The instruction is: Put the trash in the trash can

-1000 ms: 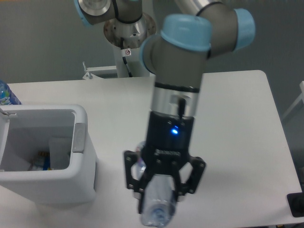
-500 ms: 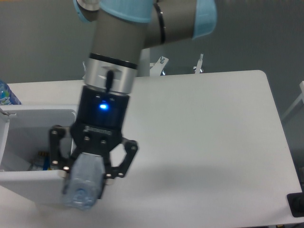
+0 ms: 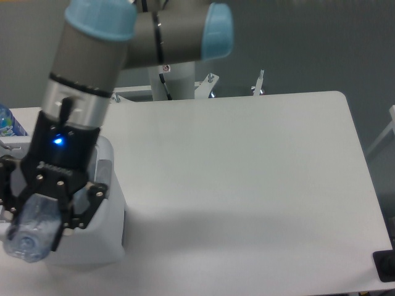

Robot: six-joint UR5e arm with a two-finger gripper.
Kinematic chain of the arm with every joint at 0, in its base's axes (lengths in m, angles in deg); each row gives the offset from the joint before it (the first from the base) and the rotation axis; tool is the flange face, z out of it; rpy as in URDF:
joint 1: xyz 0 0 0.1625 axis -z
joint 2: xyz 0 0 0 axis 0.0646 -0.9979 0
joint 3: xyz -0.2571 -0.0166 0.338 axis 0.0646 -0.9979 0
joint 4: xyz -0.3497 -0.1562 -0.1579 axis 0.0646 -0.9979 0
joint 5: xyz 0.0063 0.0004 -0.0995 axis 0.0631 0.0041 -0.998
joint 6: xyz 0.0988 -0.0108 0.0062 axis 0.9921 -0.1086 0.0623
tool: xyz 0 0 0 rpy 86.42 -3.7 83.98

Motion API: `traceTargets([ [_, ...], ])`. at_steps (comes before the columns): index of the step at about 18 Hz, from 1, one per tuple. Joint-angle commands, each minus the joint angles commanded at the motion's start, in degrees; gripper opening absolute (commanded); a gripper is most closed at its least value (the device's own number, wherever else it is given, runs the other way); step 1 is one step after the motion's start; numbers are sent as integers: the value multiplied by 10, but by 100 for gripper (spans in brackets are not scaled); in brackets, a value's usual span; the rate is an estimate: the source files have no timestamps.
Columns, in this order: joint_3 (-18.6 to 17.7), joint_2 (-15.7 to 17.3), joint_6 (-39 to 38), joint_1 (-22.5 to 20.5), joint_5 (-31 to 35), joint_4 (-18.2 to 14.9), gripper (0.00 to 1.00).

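— What's nearest?
— The bottle, pinched in the gripper, hanging over the bin.
— And farther back?
— The table, then a blue-label bottle at the far left edge.

The arm reaches down at the left, wrist light glowing blue. The gripper points downward, fingers clamped on the crushed bottle.
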Motion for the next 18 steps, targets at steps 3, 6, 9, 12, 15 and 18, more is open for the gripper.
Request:
traceTargets([
  [3,-4,2,4,2,2,0,100],
  [6,-3,3,10,-4,3,0,100],
  [9,-2,17,12,-23,5,-1,100],
  [12,3,31,25,-52,11,-1,100],
  [15,2,33,65,-76,42,-3,100],
  [18,-4,42,107,-94,100,-6,100],
])
